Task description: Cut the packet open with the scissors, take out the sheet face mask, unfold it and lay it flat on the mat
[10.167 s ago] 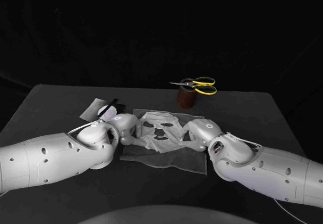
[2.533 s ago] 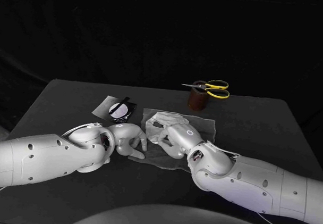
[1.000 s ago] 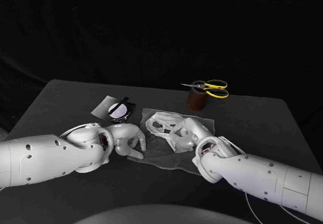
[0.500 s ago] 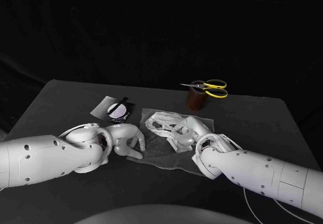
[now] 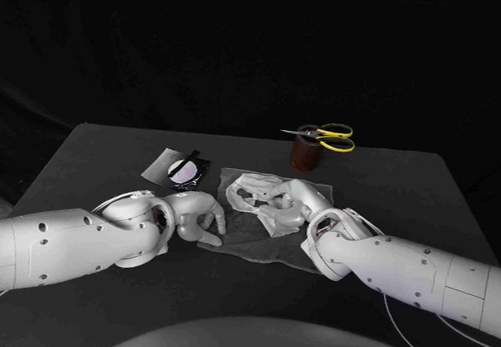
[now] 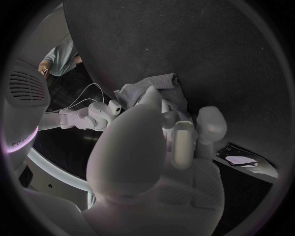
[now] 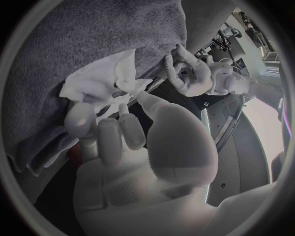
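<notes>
Black table (image 5: pixel 416 189); plain grey mat (image 5: pixel 262 245); white sheet mask (image 5: pixel 253 192) on the mat. Behind the mat — scissors (image 5: pixel 322 135), yellow-handled, atop a dark brown holder (image 5: pixel 305 156). Left of the mat — black packet (image 5: pixel 181 167) with pale oval patch. Left hand (image 5: pixel 199 217), right hand (image 5: pixel 289 206): white.

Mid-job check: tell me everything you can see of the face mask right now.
The face mask is a thin white sheet with holes cut in it, bunched up loosely rather than spread flat. It lies on the far half of the grey mat. The right hand touches its right side; whether it pinches the sheet, I cannot tell.
</notes>
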Robot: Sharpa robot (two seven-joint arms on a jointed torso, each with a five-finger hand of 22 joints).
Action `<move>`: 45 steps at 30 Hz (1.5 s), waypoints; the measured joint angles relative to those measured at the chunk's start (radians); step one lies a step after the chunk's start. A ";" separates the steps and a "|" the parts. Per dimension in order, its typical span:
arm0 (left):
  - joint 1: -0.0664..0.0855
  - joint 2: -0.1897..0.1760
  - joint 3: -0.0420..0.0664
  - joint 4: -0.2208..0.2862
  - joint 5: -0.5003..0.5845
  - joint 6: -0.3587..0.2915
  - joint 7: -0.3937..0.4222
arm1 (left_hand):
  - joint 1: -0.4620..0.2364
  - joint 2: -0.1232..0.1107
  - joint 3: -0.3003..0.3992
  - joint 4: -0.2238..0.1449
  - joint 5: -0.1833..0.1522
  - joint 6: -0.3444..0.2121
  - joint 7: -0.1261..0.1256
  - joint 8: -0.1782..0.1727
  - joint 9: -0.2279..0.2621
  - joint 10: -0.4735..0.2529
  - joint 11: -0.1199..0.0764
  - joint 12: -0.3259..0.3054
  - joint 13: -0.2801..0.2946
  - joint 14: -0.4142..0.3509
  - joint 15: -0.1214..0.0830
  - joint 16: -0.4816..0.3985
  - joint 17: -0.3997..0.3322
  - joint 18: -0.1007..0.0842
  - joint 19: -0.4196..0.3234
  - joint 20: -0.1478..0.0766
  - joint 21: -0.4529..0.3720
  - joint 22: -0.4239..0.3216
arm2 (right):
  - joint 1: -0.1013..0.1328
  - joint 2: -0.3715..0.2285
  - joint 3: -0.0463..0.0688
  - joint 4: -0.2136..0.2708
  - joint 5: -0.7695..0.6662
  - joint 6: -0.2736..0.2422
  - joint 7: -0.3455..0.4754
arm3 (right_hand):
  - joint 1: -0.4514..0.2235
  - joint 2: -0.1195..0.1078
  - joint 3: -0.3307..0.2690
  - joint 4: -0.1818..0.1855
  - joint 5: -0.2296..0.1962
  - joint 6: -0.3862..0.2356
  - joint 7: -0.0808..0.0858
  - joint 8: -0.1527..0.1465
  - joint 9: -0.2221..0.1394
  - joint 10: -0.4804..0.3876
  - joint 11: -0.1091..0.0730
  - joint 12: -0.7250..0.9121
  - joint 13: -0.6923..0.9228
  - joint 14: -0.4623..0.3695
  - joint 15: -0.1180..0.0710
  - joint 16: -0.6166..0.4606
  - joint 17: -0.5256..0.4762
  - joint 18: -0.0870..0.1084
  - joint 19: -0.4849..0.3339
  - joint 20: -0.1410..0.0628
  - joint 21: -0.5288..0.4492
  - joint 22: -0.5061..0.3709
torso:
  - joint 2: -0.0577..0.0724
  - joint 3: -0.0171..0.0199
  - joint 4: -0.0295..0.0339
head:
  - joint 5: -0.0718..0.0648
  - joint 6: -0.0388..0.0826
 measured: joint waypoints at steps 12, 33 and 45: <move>0.000 0.000 0.000 -0.002 0.004 -0.001 0.004 | 0.003 0.003 0.006 0.000 0.000 0.002 -0.002 0.000 -0.001 0.000 0.000 0.000 0.004 0.000 0.000 -0.001 0.000 0.000 0.000 0.000 0.000 0.000 | -0.007 -0.038 -0.001 0.024 -0.100 -0.093 0.111 | 0.083 0.039 0.009 -0.059 -0.022 0.094 -0.031 0.049 0.015 0.031 -0.017 0.153 0.000 -0.004 -0.004 0.084 0.000 -0.001 0.083 -0.010 0.114 0.074 | 0.000 0.0005 -0.0006 | 0.001 0.000; 0.000 0.001 0.000 -0.002 0.009 -0.001 0.006 | 0.009 0.009 0.009 0.002 0.000 0.002 -0.002 0.000 -0.004 0.000 0.000 0.005 0.006 0.000 0.000 -0.002 0.000 0.000 0.000 0.000 0.000 0.001 | -0.020 0.001 -0.004 0.072 -0.512 0.010 0.035 | 0.068 0.007 -0.009 -0.097 -0.022 0.118 -0.028 0.013 -0.014 0.031 -0.030 0.285 0.000 -0.009 -0.009 0.168 0.001 -0.019 0.141 -0.030 0.204 0.076 | 0.000 -0.0012 0.0017 | 0.009 0.000; 0.000 0.001 0.000 -0.001 0.010 -0.001 0.005 | 0.009 0.009 0.009 0.002 0.000 0.004 -0.004 0.000 -0.004 0.000 0.000 0.005 0.007 0.000 0.000 0.001 0.000 0.000 0.000 0.000 0.000 0.001 | -0.019 0.036 -0.005 0.040 -0.597 0.023 -0.065 | 0.063 0.003 -0.020 -0.094 -0.022 0.096 -0.017 -0.006 -0.023 0.032 -0.022 0.276 0.000 -0.005 -0.006 0.168 0.000 -0.024 0.138 -0.019 0.199 0.075 | 0.000 -0.0012 0.0018 | 0.014 0.000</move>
